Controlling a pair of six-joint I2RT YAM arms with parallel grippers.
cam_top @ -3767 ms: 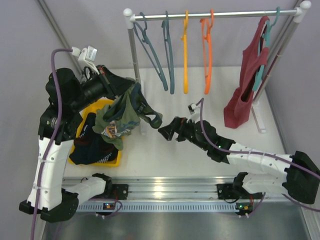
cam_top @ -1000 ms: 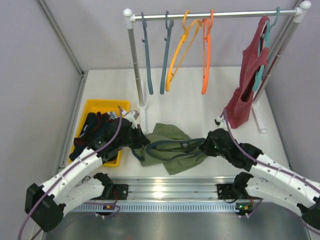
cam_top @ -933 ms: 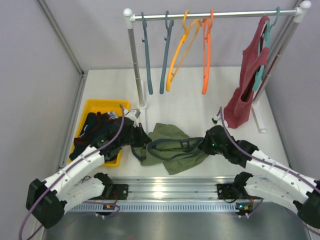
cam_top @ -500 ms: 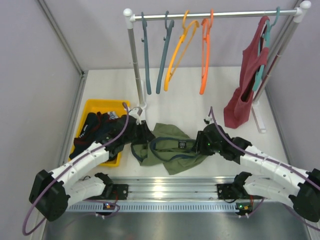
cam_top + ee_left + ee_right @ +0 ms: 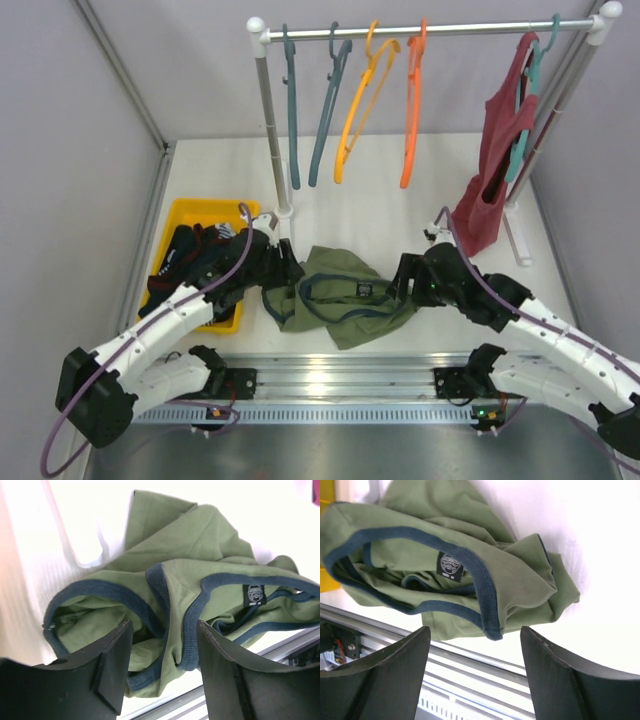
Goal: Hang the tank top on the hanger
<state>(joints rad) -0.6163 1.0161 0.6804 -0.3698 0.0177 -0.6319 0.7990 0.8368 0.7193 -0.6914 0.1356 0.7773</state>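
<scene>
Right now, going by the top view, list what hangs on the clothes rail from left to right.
left teal-grey hanger → second teal-grey hanger → amber hanger → orange hanger → dark red top

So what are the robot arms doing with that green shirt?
The robot is meant to put the tank top on the orange hanger. Right now the tank top lies crumpled on the table. The left gripper and right gripper are at either end of it, both open and holding nothing. The orange hanger hangs bare on the rail.
</scene>
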